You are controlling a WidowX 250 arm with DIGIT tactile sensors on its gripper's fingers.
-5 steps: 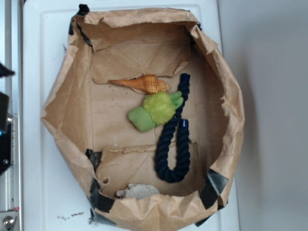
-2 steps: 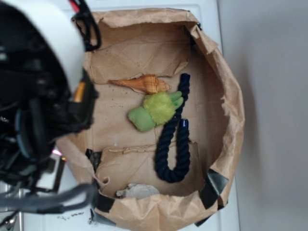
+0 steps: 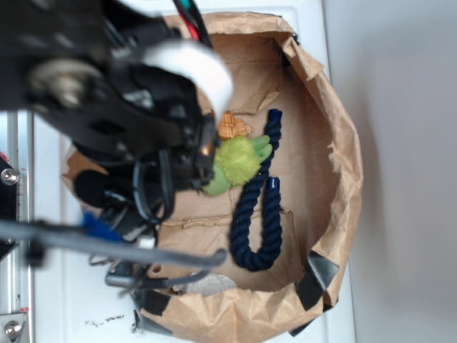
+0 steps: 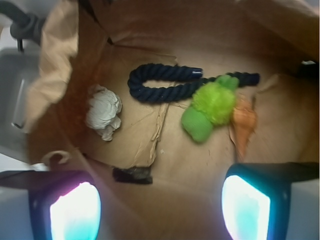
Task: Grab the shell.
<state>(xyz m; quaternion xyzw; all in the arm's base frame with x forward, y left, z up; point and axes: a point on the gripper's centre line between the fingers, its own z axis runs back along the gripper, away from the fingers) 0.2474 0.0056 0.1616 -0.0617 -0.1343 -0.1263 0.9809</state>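
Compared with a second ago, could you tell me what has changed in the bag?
The arm swung in from the left over the paper bag, now hiding most of the shell. Nothing is gripped. Shell, green plush toy and blue rope have not moved.

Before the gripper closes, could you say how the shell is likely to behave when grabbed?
The shell looks rigid and tapers to a point, so it may slip or pivot between the pads. It touches the green plush toy, which may shift too. On crumpled paper it might slide.
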